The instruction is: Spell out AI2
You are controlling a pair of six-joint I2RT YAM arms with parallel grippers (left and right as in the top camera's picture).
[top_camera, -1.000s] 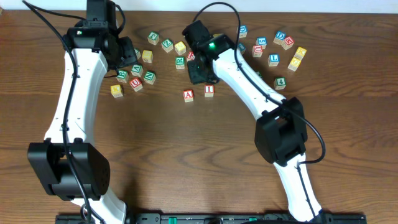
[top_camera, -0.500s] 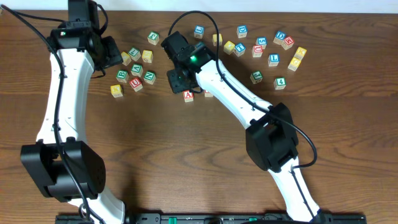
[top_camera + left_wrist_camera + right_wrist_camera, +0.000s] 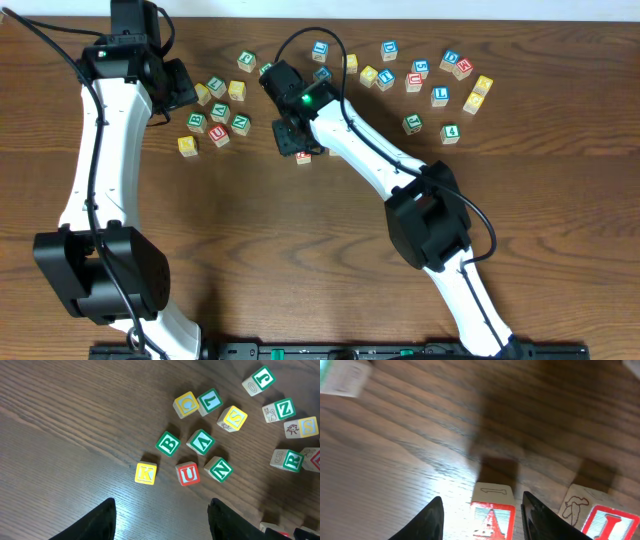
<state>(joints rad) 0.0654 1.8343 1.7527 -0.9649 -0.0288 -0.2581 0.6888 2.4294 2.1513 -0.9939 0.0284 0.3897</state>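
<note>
Two released claws: left claw [image 3: 162,506] above the table [image 3: 60,435], right claw [image 3: 481,502] straddling the A block [image 3: 493,512].

Even light is falling on the counter [image 3: 300,260] overhead, with the arms [image 3: 100,150] casting soft shadows. In the left wrist view, pale glare is shining off the wood by the left end effector [image 3: 162,506], while the lettered blocks [image 3: 189,474] are showing sharp. The right wrist view is blurring, with white sheen washing its left side and shadow darkening the wood above the red block [image 3: 492,517].
</note>
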